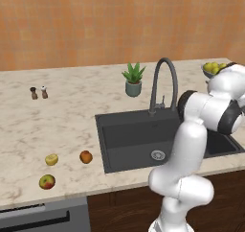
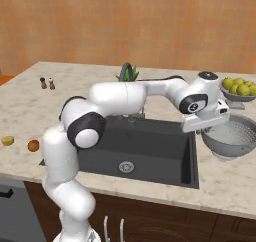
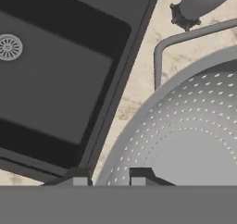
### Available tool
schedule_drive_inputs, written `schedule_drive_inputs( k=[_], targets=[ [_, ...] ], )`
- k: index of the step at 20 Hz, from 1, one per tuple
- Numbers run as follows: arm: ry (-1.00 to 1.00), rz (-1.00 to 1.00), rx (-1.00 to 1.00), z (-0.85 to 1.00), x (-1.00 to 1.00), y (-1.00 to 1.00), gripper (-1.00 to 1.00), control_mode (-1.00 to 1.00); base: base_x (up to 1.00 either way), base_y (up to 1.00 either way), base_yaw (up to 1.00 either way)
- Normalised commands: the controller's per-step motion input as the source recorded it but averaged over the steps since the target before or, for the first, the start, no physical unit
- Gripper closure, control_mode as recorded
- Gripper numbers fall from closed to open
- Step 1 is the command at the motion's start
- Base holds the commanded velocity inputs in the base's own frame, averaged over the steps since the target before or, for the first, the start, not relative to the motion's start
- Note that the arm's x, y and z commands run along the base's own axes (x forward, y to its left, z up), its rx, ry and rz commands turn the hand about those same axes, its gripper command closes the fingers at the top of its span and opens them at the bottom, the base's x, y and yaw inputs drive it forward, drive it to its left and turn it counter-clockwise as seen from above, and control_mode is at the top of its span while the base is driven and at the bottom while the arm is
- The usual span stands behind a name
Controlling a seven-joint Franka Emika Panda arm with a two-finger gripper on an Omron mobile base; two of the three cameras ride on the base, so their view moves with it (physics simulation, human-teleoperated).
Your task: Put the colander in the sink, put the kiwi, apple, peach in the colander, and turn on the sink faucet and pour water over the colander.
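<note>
The silvery colander (image 2: 233,136) stands on the counter just right of the dark sink (image 2: 135,146). My gripper (image 2: 205,130) hangs over its left rim. In the hand view the gripper (image 3: 110,177) is open, one fingertip (image 3: 79,180) outside the colander (image 3: 185,135) rim and the other inside it. The sink (image 3: 60,65) lies to the left there. On the counter left of the sink (image 1: 139,135) lie the kiwi (image 1: 51,159), the peach (image 1: 86,156) and the apple (image 1: 47,181). The gooseneck faucet (image 1: 163,80) rises behind the basin.
A grey stemmed bowl (image 2: 239,90) of yellow-green fruits stands right behind the colander. A potted plant (image 1: 133,80) sits left of the faucet. Two small shakers (image 1: 38,92) stand far left. My arm stretches across the sink.
</note>
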Motion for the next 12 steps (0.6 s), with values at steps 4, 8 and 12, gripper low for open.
schedule_drive_inputs(
  k=[4,8,12],
  targets=[
    [-0.18,0.02,-0.31,0.50,-0.73,1.00,1.00,-1.00,0.00,0.00,0.00],
    [-0.20,0.01,-0.30,0.63,-0.56,1.00,1.00,-1.00,0.00,0.00,0.00],
    [-0.17,0.00,-0.25,0.88,-0.36,0.99,1.00,-1.00,0.00,0.00,0.00]
  ],
)
